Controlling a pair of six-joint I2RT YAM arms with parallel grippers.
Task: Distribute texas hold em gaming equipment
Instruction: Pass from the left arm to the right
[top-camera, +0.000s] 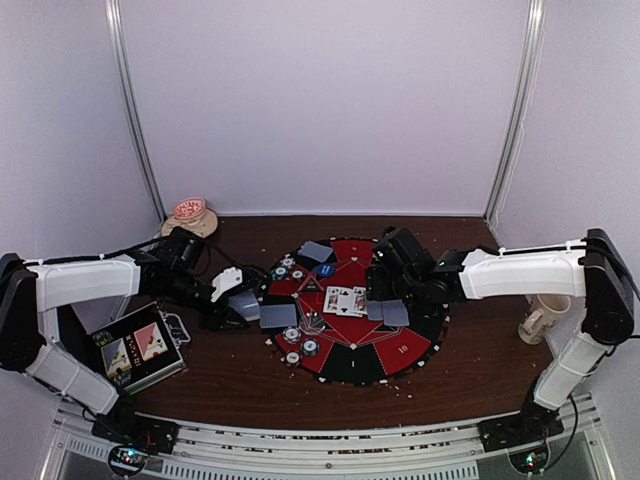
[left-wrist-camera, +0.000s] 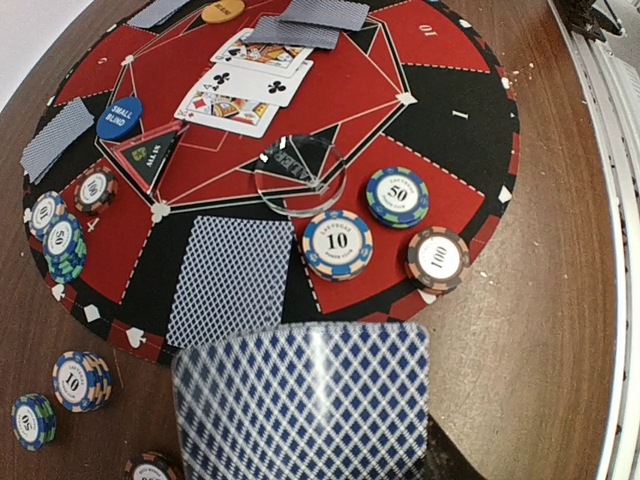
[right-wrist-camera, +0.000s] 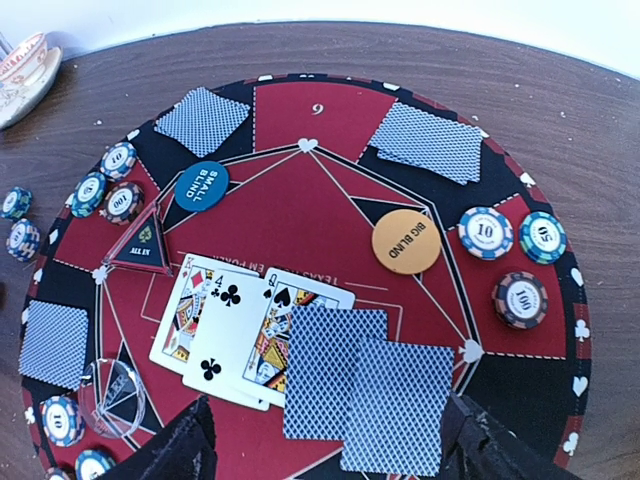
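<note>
So left claw (top-camera: 235, 305) pinches a card (left-wrist-camera: 305, 400) ready for dealing, right claw (right-wrist-camera: 330, 450) hangs wide open, empty, over the bottom-centre face-down pair (right-wrist-camera: 365, 385).

A blurred blue-backed card (left-wrist-camera: 300, 400) fills the lower middle of the left wrist view, cut by the bottom edge and hiding the fingers of the left tool (top-camera: 238, 305). The right tool (right-wrist-camera: 325, 450) shows only dark fingertips (right-wrist-camera: 178, 452) at its view's bottom edge. From above, the values on the chips (top-camera: 310, 347) are too small to read.
</note>
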